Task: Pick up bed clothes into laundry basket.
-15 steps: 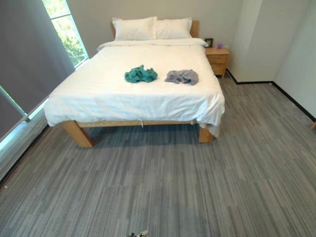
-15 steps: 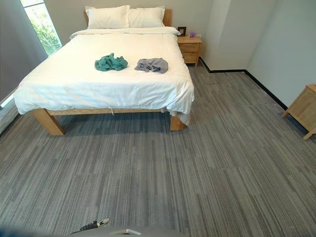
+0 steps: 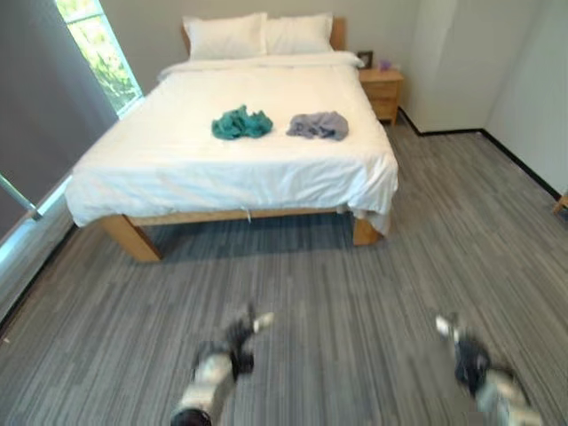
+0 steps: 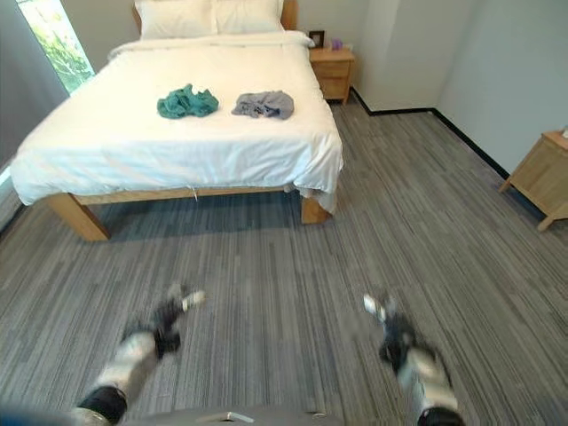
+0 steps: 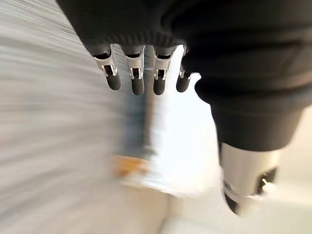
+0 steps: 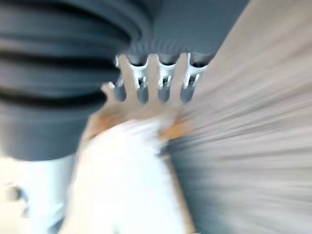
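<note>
Two crumpled garments lie on the white bed [image 3: 177,169]: a teal one [image 3: 241,123] and, just to its right, a grey one [image 3: 318,125]. Both my hands hang over the grey carpet well short of the bed's foot. The left hand [image 4: 169,319] is at the lower left and the right hand [image 4: 390,333] at the lower right. In the wrist views the left hand's fingers [image 5: 138,80] and the right hand's fingers [image 6: 142,85] are straight, and neither holds anything.
Two pillows [image 3: 257,34] rest against the headboard. A wooden nightstand [image 3: 382,89] stands at the bed's far right, and a low wooden cabinet [image 4: 541,177] by the right wall. A window [image 3: 93,49] and a grey curtain line the left side. Striped carpet lies between me and the bed.
Both arms have swung up into the eye views, moving fast. The whole picture has shifted a little, so the camera moved; the garments lie as before.
</note>
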Available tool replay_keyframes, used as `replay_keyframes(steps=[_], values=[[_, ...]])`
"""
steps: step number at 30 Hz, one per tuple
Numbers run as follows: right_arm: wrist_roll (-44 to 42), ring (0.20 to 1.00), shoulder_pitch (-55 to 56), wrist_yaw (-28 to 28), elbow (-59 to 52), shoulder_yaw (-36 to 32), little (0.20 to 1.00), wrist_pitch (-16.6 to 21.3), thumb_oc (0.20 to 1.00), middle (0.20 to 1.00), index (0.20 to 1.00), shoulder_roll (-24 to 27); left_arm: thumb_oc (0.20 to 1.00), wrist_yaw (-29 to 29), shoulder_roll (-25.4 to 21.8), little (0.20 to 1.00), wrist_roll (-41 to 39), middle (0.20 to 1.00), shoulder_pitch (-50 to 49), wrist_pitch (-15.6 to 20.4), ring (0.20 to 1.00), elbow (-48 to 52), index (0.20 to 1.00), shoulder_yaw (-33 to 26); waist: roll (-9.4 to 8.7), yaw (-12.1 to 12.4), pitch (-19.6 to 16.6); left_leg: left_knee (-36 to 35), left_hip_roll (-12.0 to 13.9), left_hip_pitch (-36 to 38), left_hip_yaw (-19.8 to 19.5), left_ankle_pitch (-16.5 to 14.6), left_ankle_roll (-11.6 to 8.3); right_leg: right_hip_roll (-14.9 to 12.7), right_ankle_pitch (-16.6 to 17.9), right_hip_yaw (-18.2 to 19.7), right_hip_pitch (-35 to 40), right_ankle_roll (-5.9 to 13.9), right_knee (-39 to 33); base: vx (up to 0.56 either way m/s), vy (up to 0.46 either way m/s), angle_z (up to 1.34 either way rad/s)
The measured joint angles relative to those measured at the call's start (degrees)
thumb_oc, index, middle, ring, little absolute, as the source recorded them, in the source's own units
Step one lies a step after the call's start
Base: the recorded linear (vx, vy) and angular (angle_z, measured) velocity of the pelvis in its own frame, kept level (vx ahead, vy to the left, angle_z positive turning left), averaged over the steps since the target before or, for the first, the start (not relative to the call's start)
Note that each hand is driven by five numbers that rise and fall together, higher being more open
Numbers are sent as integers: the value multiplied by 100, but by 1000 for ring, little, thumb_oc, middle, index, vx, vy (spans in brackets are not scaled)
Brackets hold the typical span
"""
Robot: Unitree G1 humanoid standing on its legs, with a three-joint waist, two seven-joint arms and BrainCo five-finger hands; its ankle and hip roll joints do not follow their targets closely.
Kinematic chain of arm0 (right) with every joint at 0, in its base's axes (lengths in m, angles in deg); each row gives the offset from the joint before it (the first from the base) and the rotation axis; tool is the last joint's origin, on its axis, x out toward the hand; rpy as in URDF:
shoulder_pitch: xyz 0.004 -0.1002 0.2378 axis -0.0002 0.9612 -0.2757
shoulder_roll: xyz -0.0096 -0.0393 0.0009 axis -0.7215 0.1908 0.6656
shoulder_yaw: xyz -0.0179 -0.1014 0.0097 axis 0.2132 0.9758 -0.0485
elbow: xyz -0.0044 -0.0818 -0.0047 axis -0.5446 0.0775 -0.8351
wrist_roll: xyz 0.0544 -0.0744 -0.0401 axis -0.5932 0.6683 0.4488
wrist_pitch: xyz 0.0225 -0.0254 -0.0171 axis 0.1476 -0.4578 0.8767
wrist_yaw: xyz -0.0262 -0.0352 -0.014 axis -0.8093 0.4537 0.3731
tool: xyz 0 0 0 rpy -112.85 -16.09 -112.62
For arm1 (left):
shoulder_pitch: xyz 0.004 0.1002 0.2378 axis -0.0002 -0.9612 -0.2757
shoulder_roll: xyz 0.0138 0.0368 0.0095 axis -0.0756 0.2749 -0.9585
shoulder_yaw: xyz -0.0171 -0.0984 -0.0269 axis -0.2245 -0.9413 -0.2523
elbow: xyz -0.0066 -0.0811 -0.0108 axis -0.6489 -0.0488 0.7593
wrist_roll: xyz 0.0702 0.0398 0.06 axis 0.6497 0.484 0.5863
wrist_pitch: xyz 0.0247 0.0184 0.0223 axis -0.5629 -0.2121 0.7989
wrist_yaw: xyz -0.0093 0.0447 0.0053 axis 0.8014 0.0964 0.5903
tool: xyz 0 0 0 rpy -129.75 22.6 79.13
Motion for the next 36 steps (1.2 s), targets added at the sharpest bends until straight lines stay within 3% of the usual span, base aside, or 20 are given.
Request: replay_keyframes(steps=[3, 8, 18, 27, 30, 31, 32, 33, 34, 35, 36], values=[[456, 1000, 124, 98, -659, -66, 1000, 76, 1000, 1000, 1000, 101, 1000, 43, -149, 1000, -149, 1000, -295, 97, 1000, 1029, 1000, -235, -14, -2, 18, -105, -14, 117, 17, 2, -2, 7, 15, 23, 95, 12, -93, 1, 1, -2], [1115, 1000, 422, 103, -788, 13, 1000, -63, 1000, 1000, 1000, -29, 1000, 70, -93, 1000, -127, 1000, -497, -29, 1000, 1072, 1000, -297, -44, 31, 87, -117, -38, 106, 10, -1, -5, 2, 73, 17, 143, 38, -235, 0, 0, 0], [1742, 1000, 641, -5, -734, 462, 1000, -86, 1000, 1000, 1000, -272, 1000, -17, 547, 1000, -85, 1000, -754, 4, 1000, 722, 1000, -371, -52, 85, 132, -123, -41, 75, 8, -9, -14, 0, 63, 12, 138, 53, -237, 2, 3, 0], [1800, 1000, 155, 5, -757, 569, 1000, -88, 1000, 1000, 1000, -205, 1000, -223, 518, 1000, -77, 1000, -800, 0, 1000, 646, 1000, -552, -8, 114, 267, -121, -133, -118, 18, 17, 34, -96, 126, 33, -132, 106, -150, 11, 91, -1], [1958, 1000, 33, 81, -756, 572, 1000, -75, 1000, 1000, 1000, -177, 1000, -253, 510, 1000, -75, 1000, -696, 4, 1000, 648, 1000, -563, 57, 122, 303, -117, -148, -182, 15, 45, 76, -203, -73, 51, -401, 177, 305, 31, 181, 3], [1954, 1000, 63, 92, -742, 590, 1000, -56, 1000, 1000, 1000, -221, 1000, -285, 518, 1000, -61, 1000, -657, 5, 1000, 615, 1000, -576, 50, 117, 357, -63, -281, -191, -8, -14, 151, -261, -120, 81, -547, 273, 657, 205, 384, 11], [1953, 1000, 1, 185, -780, 471, 1000, 2, 1000, 1000, 1000, -238, 1000, -373, 576, 1000, 81, 1000, -377, -25, 1000, 424, 1000, -538, 239, 54, 725, 284, -306, -357, 119, -183, 494, -610, -346, 140, -1463, 560, 2805, 279, 171, 18], [1955, 1000, 79, 213, -886, 419, 1000, 4, 1000, 1000, 1000, -226, 1000, -385, 543, 1000, 153, 1000, -339, -32, 1000, 498, 1000, -546, 248, 0, 798, 327, -298, -364, 91, -279, 556, -780, -316, 203, -2135, 615, 3868, 268, 70, 13], [1958, 1000, 172, 185, -907, 492, 1000, -12, 1000, 1000, 1000, -265, 1000, -400, 483, 1000, 161, 1000, -352, -21, 1000, 531, 1000, -582, 150, -3, 814, 339, -409, -329, 120, -314, 545, -914, -383, 399, -2496, 668, 4369, 392, -28, 27], [1959, 1000, 362, 146, -946, 569, 1000, -34, 1000, 1000, 1000, -296, 1000, -442, 432, 1000, 162, 1000, -410, -35, 1000, 531, 1000, -695, 67, -121, 830, 337, -472, -308, 92, -328, 553, -1023, -443, 661, -2914, 731, 4168, 445, -93, 23], [1958, 1000, 430, 146, -952, 560, 1000, -37, 1000, 1000, 1000, -300, 1000, -441, 422, 1000, 163, 1000, -412, -29, 1000, 548, 1000, -730, -32, -147, 832, 305, -525, -290, 28, -332, 558, -1039, -441, 678, -3087, 760, 3858, 620, -164, 38]])
